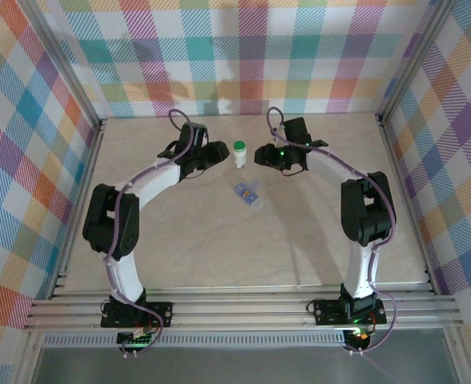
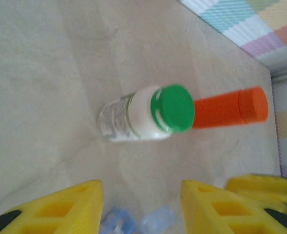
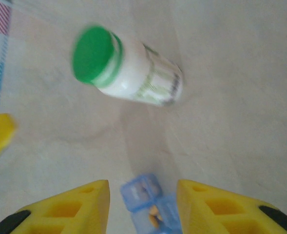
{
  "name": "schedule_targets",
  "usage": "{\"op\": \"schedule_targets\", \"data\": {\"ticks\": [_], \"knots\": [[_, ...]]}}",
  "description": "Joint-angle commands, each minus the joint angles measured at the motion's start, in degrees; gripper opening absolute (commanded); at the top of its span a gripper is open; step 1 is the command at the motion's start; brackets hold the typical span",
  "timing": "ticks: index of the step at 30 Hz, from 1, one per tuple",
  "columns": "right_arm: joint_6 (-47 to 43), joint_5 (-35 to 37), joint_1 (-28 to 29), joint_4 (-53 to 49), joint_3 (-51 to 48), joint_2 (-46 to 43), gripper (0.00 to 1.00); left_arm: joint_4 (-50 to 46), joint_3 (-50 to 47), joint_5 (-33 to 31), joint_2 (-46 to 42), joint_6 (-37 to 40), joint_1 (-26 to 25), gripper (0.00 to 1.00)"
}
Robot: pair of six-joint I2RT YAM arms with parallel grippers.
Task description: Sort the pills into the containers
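The worktop (image 1: 219, 256) is a pale, marbled surface inside checked walls. Two arms reach from its near edge toward the far half, their ends turned in to face each other.

Left tool (image 1: 217, 152): its yellow fingers (image 2: 65, 209) stand apart with nothing between them, just left of the bottle and not touching it.

Right tool (image 1: 261, 154): its yellow fingers (image 3: 221, 209) likewise stand apart and hold nothing, just right of the bottle, with a gap.

Pill bottle (image 1: 240, 152): white body, green cap on, standing upright in the far half of the worktop, about midway between the left and right edges, between the two tools.

In the left wrist view an orange cylinder (image 2: 228, 109) shows beyond the bottle; what it belongs to cannot be told.

Pill organiser (image 1: 248, 194): blue and translucent, lying flat near the worktop's centre, on the near side of the bottle and apart from it.

Pills (image 3: 153, 214): small yellowish pieces show inside one compartment of the organiser.
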Motion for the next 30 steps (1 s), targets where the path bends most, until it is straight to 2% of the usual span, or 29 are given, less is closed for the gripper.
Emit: {"op": "schedule_targets", "data": {"ticks": [1,5,8,17,22,30], "knots": [[-4.3,-1.3,-0.2,-1.4,-2.7,-0.6,0.43,-0.3,-8.0,4.2,-1.3,4.5,0.0,0.45],[-5.3,-2.7,-0.2,0.2,-4.0,1.2,0.47,3.6,-11.1,10.5,2.7,5.4,-0.5,0.46],[-6.2,-2.6,-0.2,-0.2,-3.3,3.2,0.48,5.1,-10.5,12.8,6.2,4.9,-1.2,0.47],[-5.3,-7.9,-0.2,2.2,-2.2,6.8,0.47,5.7,-8.4,11.7,9.7,4.3,-3.0,0.46],[-4.3,-12.1,0.1,4.0,-2.9,6.6,0.42,4.8,-7.1,11.6,11.7,3.9,-3.4,0.40],[-4.2,-15.3,1.2,4.2,-3.6,5.3,0.36,5.1,-6.5,10.7,12.8,2.8,-3.7,0.38]]}}
